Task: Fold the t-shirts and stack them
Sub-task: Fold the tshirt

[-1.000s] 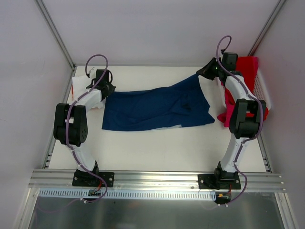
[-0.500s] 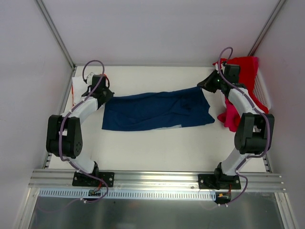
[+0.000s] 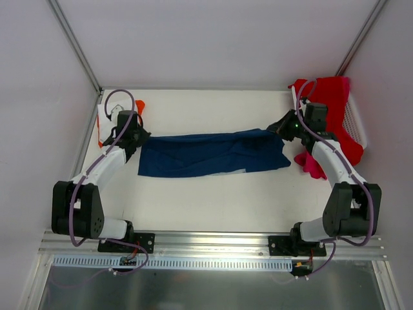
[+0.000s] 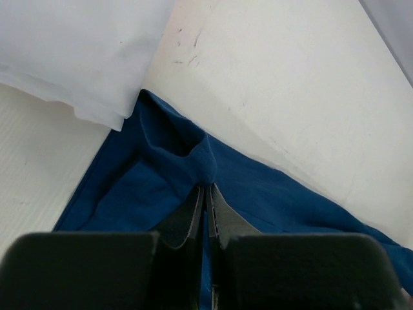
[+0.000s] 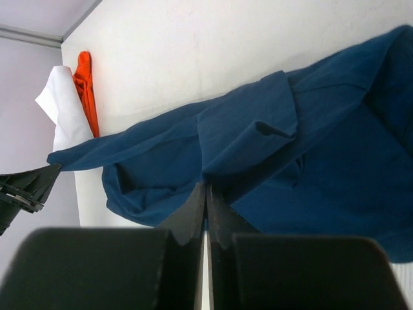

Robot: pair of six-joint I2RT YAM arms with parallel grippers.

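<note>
The navy blue t-shirt point(image 3: 210, 154) lies stretched across the middle of the table, its far edge lifted and folded toward me. My left gripper point(image 3: 137, 137) is shut on its far left corner point(image 4: 205, 165). My right gripper point(image 3: 276, 128) is shut on its far right corner point(image 5: 213, 174). A white t-shirt point(image 4: 77, 58) and an orange t-shirt point(image 3: 139, 106) lie at the far left; both also show in the right wrist view, the white one point(image 5: 62, 110) beside the orange one point(image 5: 86, 90). Red point(image 3: 329, 97) and pink point(image 3: 312, 165) t-shirts hang at the right.
A white mesh basket point(image 3: 356, 123) stands at the far right with the red cloth draped over it. Metal frame posts point(image 3: 74, 45) rise at the back corners. A metal rail point(image 3: 213, 242) runs along the near edge.
Both grippers have pulled the shirt's far edge toward me, so the navy cloth has narrowed into a flatter band. The orange shirt has come into view at the far left.
</note>
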